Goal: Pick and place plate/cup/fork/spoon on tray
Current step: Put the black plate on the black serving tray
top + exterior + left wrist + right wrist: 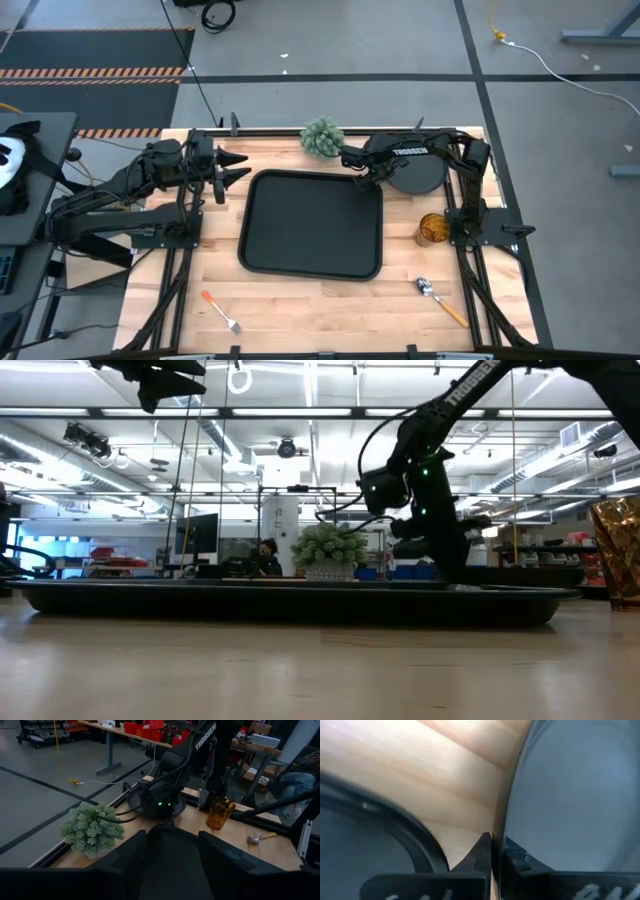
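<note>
The black tray (310,225) lies in the middle of the table. The round black plate (420,172) is at the far right, beside the tray's far right corner. My right gripper (364,178) is shut on the plate's rim nearest the tray; the plate fills the right half of the right wrist view (570,795). The amber cup (432,228) stands right of the tray. The spoon (440,298) lies near the front right, the fork (220,310) near the front left. My left gripper (236,169) is open and empty, raised left of the tray's far left corner. My right gripper pinches the plate's rim (498,815) on the side toward the tray, one finger (477,856) outside the rim and one finger (519,859) on the plate's inner face. The fingers point down from above. Whether the plate rests on the table, I cannot tell.
A green plant ball (323,138) stands at the far edge, close to the right arm and the tray's far rim. The tray's raised rim (395,827) lies just beside the gripped plate edge. Bare wood shows in front of the tray.
</note>
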### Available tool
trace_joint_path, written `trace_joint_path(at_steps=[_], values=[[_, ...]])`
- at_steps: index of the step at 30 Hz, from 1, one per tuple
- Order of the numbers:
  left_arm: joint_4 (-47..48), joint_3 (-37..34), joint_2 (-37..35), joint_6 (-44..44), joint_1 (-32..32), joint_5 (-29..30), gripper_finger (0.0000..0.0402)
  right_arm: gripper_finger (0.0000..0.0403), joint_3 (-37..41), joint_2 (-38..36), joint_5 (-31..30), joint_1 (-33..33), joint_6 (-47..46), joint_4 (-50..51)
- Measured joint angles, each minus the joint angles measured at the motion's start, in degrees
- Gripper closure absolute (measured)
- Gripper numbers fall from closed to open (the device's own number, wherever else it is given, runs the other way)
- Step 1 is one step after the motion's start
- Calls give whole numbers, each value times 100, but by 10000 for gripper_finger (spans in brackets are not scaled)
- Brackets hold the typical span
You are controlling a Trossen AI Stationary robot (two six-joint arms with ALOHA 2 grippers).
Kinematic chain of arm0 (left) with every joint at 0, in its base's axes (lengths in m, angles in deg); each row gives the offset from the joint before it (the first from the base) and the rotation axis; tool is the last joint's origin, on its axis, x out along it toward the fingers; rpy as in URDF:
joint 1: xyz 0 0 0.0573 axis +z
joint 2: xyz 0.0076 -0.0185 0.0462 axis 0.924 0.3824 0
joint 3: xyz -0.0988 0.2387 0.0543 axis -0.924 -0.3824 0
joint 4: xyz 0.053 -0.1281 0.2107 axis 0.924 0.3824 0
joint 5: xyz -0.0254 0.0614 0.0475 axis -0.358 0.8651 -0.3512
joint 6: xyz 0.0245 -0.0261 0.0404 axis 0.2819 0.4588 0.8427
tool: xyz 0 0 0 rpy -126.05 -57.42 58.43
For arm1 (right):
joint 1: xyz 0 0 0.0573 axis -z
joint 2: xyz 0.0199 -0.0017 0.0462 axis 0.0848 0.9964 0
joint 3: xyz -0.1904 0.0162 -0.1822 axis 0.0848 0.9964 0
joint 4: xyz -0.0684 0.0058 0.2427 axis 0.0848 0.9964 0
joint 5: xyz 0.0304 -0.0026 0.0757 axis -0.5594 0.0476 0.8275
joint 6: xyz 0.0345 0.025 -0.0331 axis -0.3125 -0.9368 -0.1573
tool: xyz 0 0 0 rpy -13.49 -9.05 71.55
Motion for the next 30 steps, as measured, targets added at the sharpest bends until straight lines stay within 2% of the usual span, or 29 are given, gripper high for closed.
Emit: trace_joint_path(at_steps=[6,12,18,21,24,27,30], values=[[-48,9,-98,-40,-2,-37,219,390,7,-626,-291,-452,23,277],[-239,9,-146,-55,-2,-173,219,391,-322,-1306,-385,-1563,478,37],[-233,9,-138,13,0,-175,219,391,-982,-1211,-31,-2952,2687,-1479],[-205,9,-138,17,0,-173,219,391,-1284,-812,330,-3464,3879,-2143],[-57,9,-149,43,0,-174,219,391,-1507,-297,736,-3770,5042,-2207],[588,53,-216,147,0,-162,219,387,-1680,146,902,-3924,5921,-2002],[1938,397,-213,231,0,-24,224,377,-1814,464,872,-4002,6562,-1677]])
